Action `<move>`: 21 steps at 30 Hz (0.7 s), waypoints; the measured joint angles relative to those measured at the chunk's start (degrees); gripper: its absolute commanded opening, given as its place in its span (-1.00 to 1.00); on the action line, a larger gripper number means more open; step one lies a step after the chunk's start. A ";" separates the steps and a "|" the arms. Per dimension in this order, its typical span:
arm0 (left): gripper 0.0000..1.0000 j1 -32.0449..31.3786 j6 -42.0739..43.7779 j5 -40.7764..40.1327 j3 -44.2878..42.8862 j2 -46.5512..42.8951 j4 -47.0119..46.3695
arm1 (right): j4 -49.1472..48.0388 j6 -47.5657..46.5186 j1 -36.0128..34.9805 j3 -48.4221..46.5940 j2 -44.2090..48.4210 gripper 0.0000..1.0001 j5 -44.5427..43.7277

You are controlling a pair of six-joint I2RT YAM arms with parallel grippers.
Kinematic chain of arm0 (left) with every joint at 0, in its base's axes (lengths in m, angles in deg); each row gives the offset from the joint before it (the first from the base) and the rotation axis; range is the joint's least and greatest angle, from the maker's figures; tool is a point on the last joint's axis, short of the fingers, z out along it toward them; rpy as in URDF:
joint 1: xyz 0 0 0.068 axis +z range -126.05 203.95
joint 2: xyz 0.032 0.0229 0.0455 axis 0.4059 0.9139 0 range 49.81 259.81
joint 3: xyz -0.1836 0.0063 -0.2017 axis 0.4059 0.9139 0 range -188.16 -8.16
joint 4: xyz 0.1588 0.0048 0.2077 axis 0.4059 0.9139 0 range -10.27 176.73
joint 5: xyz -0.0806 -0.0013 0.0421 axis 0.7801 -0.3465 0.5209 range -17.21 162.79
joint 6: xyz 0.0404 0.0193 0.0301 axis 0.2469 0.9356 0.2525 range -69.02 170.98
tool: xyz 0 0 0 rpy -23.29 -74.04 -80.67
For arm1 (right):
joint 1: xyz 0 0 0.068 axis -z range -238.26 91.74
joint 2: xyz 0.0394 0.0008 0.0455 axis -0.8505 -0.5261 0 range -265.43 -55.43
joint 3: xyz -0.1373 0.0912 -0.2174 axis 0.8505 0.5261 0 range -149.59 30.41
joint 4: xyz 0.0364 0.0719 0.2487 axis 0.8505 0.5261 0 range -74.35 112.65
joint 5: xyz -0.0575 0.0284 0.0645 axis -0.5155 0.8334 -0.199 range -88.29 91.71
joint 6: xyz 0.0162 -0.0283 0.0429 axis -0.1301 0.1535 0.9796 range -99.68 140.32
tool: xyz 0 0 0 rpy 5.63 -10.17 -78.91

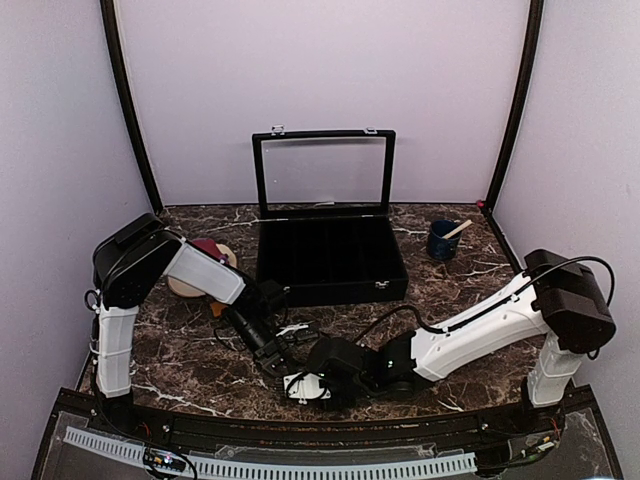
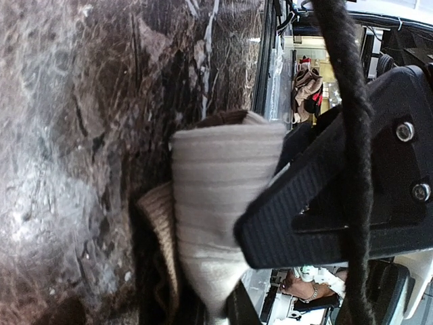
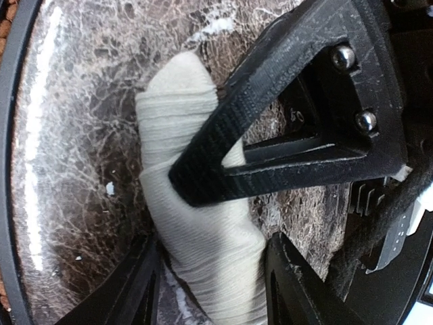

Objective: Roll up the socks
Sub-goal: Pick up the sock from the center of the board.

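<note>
Dark marble worktop point(image 1: 180, 350), just before the black compartment case point(image 1: 330, 262) with raised glass lid: your left hand point(image 1: 281, 363) grips the cream-beige ribbed fabric sock point(image 2: 216, 196); your right hand point(image 1: 304, 385) stands loosened around it. Left of the case lies the maroon-purple fabric sock point(image 1: 207, 246).

cream ribbed sock point(image 3: 203, 264), dark marbled table point(image 1: 180, 352)

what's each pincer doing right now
left pincer: shut on the cream sock
right pincer: open, jaws apart around the same sock
</note>
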State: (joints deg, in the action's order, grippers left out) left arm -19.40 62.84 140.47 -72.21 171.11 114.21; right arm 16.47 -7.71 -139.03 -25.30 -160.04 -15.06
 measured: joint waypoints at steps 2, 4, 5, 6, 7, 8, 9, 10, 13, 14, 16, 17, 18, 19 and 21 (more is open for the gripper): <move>-1.00 0.00 0.00 0.02 -0.11 0.11 0.20 | 0.00 -0.24 0.33 -0.22 -0.44 -0.01 0.26; -1.00 0.00 0.00 0.02 -0.33 0.26 0.63 | 0.02 -0.26 0.74 -0.46 -0.79 -0.01 0.70; -1.00 0.00 0.00 0.04 -0.39 0.31 0.81 | 0.09 -0.22 1.01 -0.61 -0.96 -0.02 1.14; -1.00 0.00 0.00 0.11 -0.48 0.39 1.01 | 0.15 -0.22 1.31 -0.79 -1.16 -0.02 1.79; -1.00 0.02 0.00 0.17 -0.55 0.46 1.16 | 0.26 -0.17 1.46 -0.94 -1.29 -0.03 2.21; -1.00 0.02 0.00 0.24 -0.63 0.52 1.31 | 0.46 -0.15 1.64 -1.09 -1.40 -0.04 2.69; -1.00 0.04 0.00 0.26 -0.70 0.61 1.46 | 0.66 -0.13 1.79 -1.33 -1.51 -0.07 3.19; -1.00 0.07 0.00 0.35 -0.74 0.66 1.62 | 0.94 -0.02 1.95 -1.66 -1.73 -0.10 3.69; -1.00 0.09 0.04 0.46 -0.83 0.79 2.03 | 1.88 0.37 2.38 -2.91 -2.56 -0.21 5.46; -1.00 0.13 0.04 0.50 -0.87 0.85 2.19 | 2.19 0.55 2.51 -3.21 -2.75 -0.24 5.92; -0.99 0.13 0.07 0.52 -0.98 0.94 2.58 | 3.02 1.16 2.82 -4.04 -3.26 -0.30 7.15; -0.98 0.15 0.11 0.52 -1.05 0.96 2.80 | 3.48 1.42 2.95 -4.42 -3.50 -0.33 7.74; -0.97 0.15 0.15 0.50 -1.07 0.98 2.95 | 3.69 1.64 3.06 -4.61 -3.63 -0.35 8.15; -0.96 0.20 0.20 0.48 -1.11 1.01 3.06 | 4.15 2.10 3.21 -4.90 -3.78 -0.38 8.70; -0.93 0.31 0.24 0.44 -1.18 1.05 3.26 | 5.16 3.02 3.50 -5.62 -4.15 -0.43 9.62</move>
State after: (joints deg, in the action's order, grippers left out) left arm -19.10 63.08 140.91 -73.39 172.16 117.47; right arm 21.63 -4.70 -135.54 -30.91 -164.20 -5.45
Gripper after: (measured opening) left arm 0.089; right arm 0.314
